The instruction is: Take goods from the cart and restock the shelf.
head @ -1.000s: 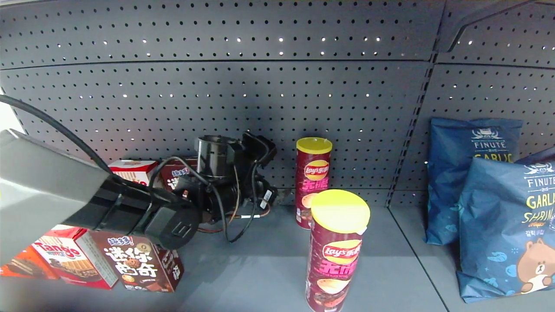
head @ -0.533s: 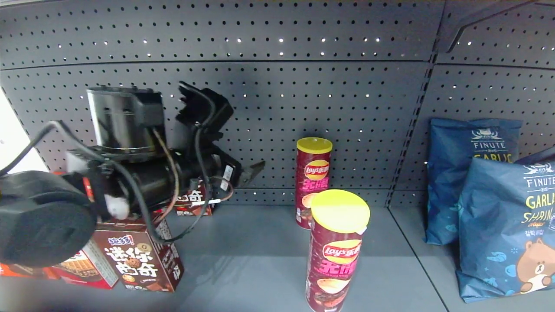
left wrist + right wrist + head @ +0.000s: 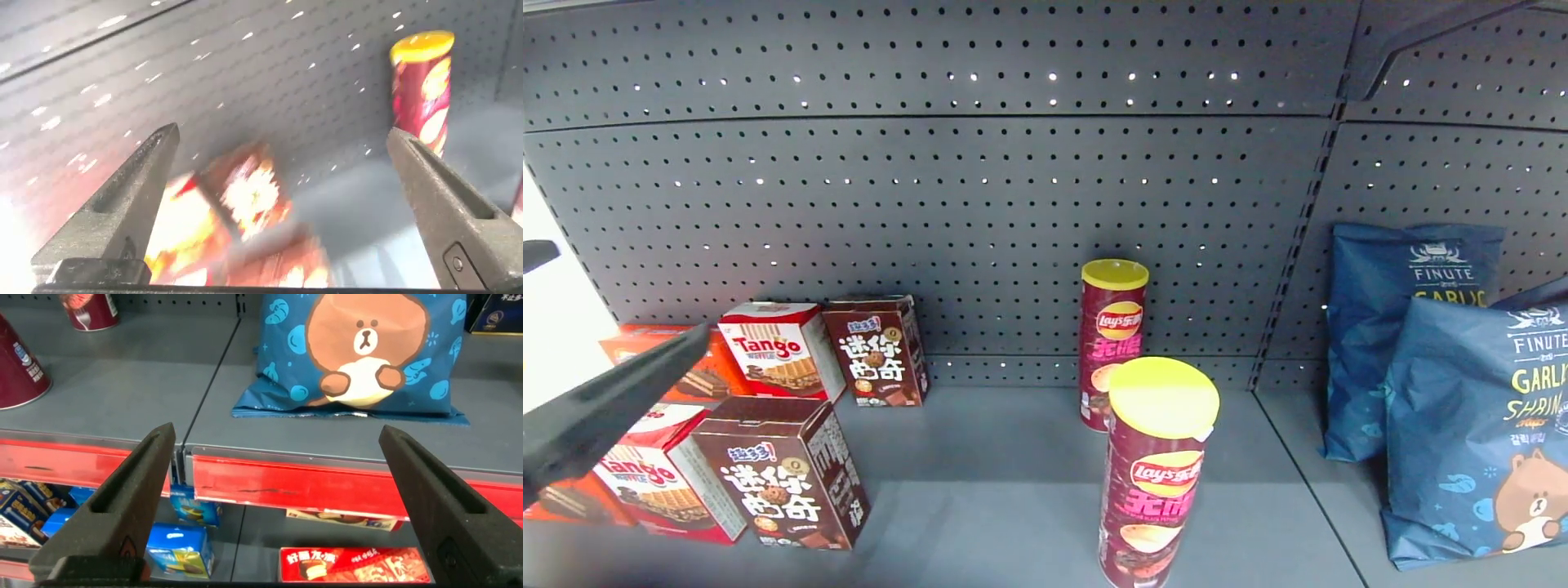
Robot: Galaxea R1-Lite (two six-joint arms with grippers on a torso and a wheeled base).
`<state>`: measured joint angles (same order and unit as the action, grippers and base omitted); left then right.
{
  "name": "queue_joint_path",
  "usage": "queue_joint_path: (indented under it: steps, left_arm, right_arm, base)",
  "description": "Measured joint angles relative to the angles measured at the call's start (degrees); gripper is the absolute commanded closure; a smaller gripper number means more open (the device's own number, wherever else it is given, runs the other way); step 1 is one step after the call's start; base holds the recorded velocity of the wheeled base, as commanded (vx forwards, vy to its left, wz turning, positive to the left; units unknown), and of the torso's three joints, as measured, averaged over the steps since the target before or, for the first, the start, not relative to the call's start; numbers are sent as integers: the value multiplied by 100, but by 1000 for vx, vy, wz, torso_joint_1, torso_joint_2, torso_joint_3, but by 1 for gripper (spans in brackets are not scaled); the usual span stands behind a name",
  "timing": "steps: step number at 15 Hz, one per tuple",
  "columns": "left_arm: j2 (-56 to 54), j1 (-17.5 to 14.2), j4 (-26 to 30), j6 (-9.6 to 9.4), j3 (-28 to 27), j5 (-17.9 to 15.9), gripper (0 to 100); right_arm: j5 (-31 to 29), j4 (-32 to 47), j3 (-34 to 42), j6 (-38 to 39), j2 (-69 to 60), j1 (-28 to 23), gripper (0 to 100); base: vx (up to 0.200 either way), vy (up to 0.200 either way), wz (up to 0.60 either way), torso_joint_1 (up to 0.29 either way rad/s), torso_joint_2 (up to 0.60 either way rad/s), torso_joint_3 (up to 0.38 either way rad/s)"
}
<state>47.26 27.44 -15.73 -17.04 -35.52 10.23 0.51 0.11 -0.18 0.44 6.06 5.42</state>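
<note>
Jaws of the left gripper (image 3: 282, 135) and right gripper (image 3: 276, 434) stand released, holding nothing, while on the shelf (image 3: 1013, 498) snack boxes (image 3: 780, 474) sit at lower left, two chip cans (image 3: 1156, 474) at centre and blue bags (image 3: 1478, 425) at right.

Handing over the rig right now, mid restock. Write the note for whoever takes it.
Left pincer: open, empty, at the left end of the shelf.
Right pincer: open, empty, before its red front edge, near the bear bag.
Done: rear brown box, front brown box, rear chip can, front chip can stand on the shelf.
Left: likely more goods from the cart.
</note>
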Motion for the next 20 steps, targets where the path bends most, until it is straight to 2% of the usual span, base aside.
queue_joint_path:
  steps: [4,7,8,10,12,14,16,18,20]
  left_arm:
    - [-2533,-18,1698,-101,997,446,0]
    - [-3903,-22,2363,-312,1976,569,0]
    - [-4195,-40,2417,-316,2227,584,0]
    - [-4506,-74,2417,-206,2497,589,0]
    - [-4652,-85,2387,-176,2770,586,0]
    - [-4708,-82,2316,-127,2966,583,0]
    - [-4726,-79,2309,268,3029,606,0]
    - [-4734,-99,2305,322,3045,608,0]
    - [-4736,-107,2308,341,3051,608,0]
  right_arm:
    - [-2,0,0,0,0,0,0]
    - [-5,11,0,0,2,9,0]
    - [-24,11,0,-15,5,20,0]
    - [-62,10,-48,5,13,6,0]
    - [-67,-4,-667,254,249,17,0]
    - [96,-46,-1495,323,1001,171,0]
    - [301,-148,-2010,57,2000,573,0]
    - [367,-256,-2275,-126,2920,1293,0]
    - [137,-574,-2420,-222,3799,1932,0]
  base:
    - [0,0,0,0,0,0]
    - [0,0,0,0,0,0]
    - [0,0,0,0,0,0]
    - [0,0,0,0,0,0]
    - [0,0,0,0,0,0]
    - [0,0,0,0,0,0]
    - [0,0,0,0,0,0]
    - [0,0,0,0,0,0]
    - [0,0,0,0,0,0]
